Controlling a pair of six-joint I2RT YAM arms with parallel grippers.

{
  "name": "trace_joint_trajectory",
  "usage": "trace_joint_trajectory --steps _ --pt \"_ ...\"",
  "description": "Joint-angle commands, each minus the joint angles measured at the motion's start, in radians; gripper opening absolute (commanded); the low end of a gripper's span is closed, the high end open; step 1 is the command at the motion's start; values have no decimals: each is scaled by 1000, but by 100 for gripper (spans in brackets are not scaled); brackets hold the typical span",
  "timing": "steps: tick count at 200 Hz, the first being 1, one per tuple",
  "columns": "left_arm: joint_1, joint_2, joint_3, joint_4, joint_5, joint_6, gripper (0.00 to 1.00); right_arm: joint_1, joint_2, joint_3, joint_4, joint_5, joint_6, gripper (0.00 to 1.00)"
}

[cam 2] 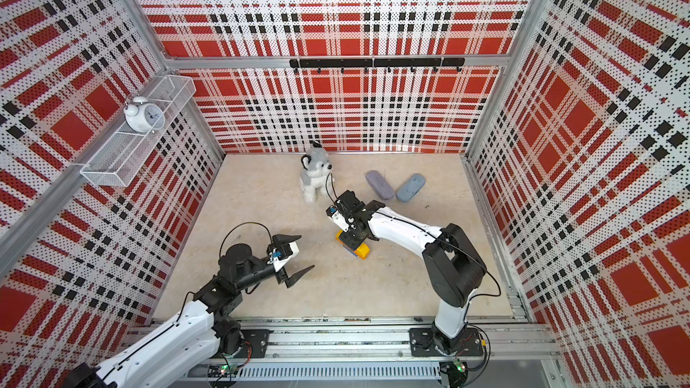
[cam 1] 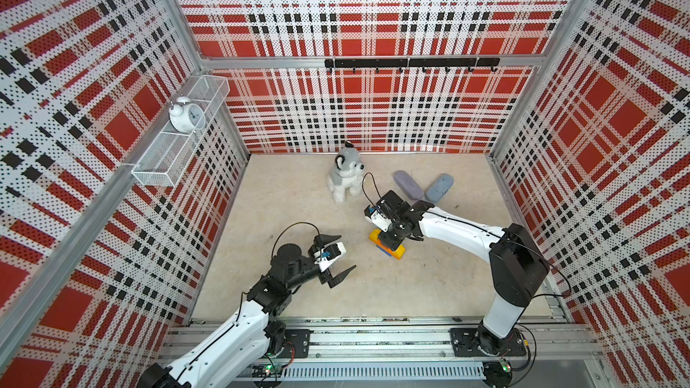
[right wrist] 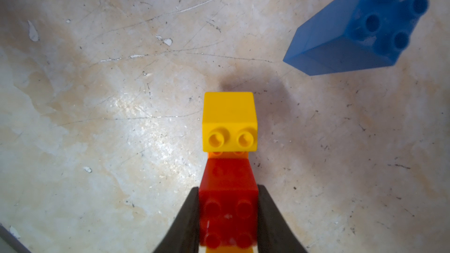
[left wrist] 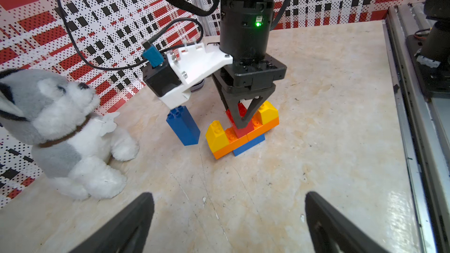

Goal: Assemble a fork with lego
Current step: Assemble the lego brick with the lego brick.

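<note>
The right gripper is clamped on the red brick, middle prong of the fork, which stands mid-table on its blue base. A loose blue brick stands upright just beside it, short of the plush dog; the left gripper hangs spread wide, bare table between it and the fork

Plaid red-black-white walls; the fork is blue, orange, yellow, red
</note>
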Motion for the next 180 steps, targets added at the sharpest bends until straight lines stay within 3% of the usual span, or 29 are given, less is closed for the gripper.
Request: trace_joint_trajectory --steps 1,77,109,180 --pt "-5 -8 27 -11 -7 11 98 13 92 -70 -91 -16 20 29" --pt "-6 -10 31 -18 -14 10 99 -4 188 -100 -153 5 -21 29" --pt "-5 -8 34 -15 -17 14 98 -22 137 -81 -151 6 -16 31" --pt "-6 -9 45 8 -36 -5 98 -28 3 147 -164 10 23 68"
